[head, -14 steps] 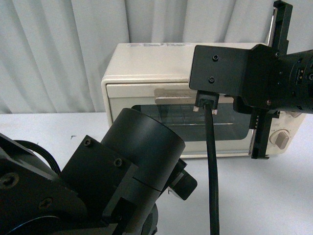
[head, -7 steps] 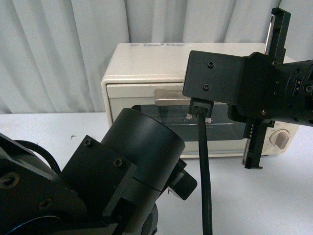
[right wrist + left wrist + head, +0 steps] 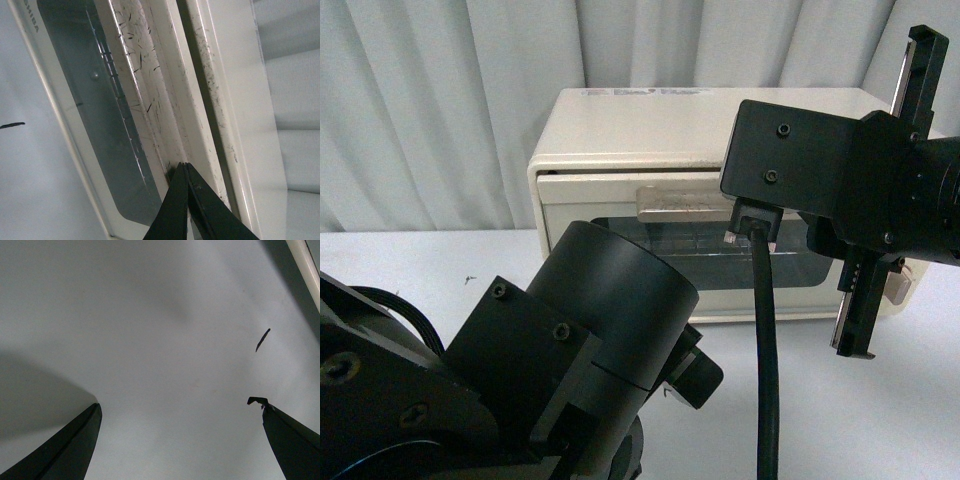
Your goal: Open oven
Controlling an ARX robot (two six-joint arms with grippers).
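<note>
The cream-white oven [image 3: 630, 130] stands at the back of the table with its glass-window door [image 3: 710, 262] facing me. A tan bar handle [image 3: 675, 202] runs across the door's top. In the right wrist view my right gripper [image 3: 182, 166] is shut, its tips pressed into the corner where the handle [image 3: 150, 90] meets the door, empty. A thin dark gap [image 3: 197, 75] separates the door's top edge from the oven body. The right wrist block [image 3: 820, 180] hides those fingers in the front view. My left gripper [image 3: 176, 402] hangs open over bare table, holding nothing.
The left arm's black housing [image 3: 570, 350] fills the lower left of the front view. A black cable [image 3: 765, 350] hangs from the right wrist. A beige knob [image 3: 898, 285] peeks out behind the gripper rail. White table [image 3: 420, 270]; pale curtain [image 3: 450, 100] behind. A small black mark [image 3: 262, 340] lies on the table.
The right arm swung left and slightly down, then back right. The handle now sits a touch lower and a dark gap shows along the door's top. The left arm has not moved.
</note>
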